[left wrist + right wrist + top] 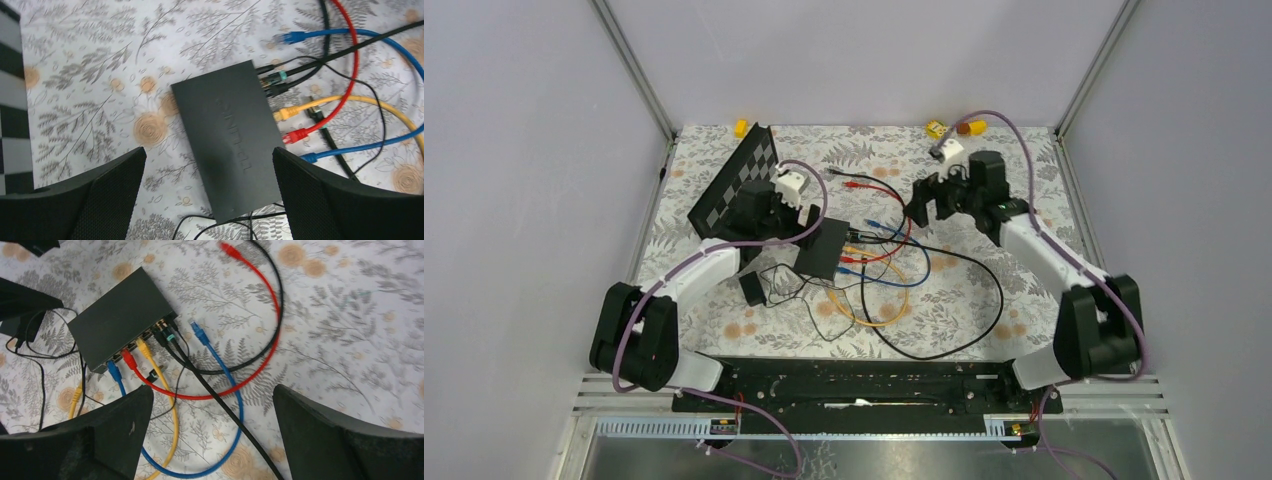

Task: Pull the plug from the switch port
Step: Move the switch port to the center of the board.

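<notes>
My two arms had white shells on the long links [707,268] and bulky black housings at the joints [636,335]. A purple cable [824,200] looped along each arm, behind the gripper. A small white camera block [789,184] sat atop my left gripper [209,155], and another atop my right gripper [212,390]. My fingers [102,200] were broad matte-black wedges, and the left pair was finely dimpled.
</notes>
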Motion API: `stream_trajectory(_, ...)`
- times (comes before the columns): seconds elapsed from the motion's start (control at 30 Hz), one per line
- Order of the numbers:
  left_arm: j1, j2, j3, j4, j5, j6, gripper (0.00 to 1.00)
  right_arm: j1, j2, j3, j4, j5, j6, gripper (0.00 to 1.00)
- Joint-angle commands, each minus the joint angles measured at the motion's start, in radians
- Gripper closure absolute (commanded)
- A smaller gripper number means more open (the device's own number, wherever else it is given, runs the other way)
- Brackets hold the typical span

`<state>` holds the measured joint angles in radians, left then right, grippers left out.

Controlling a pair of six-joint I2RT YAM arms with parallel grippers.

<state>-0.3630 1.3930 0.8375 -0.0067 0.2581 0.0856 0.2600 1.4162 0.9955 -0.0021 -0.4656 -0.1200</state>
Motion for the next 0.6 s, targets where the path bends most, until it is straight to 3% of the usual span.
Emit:
stream_trajectory(0.0,0.053,0.016,-0.024,0.040,0.036,-0.067,0.02,0.094,0.171,0.157,-0.087,-0.047,-0.036,0.08)
stream_trajectory(0.23,0.067,0.020,-0.048,0.043,0.054,-0.047,0.02,0.211,0.467,0.359,-0.179,-0.003,-0.072,0.27)
stream_trajectory(0.4,0.068,0.032,-0.067,0.072,0.069,-0.050,0.02,0.243,0.583,0.459,-0.211,0.066,-0.079,0.34)
stream_trajectory(0.57,0.068,0.057,-0.066,0.080,0.084,-0.058,0.02,0.255,0.652,0.513,-0.229,0.178,-0.106,0.35)
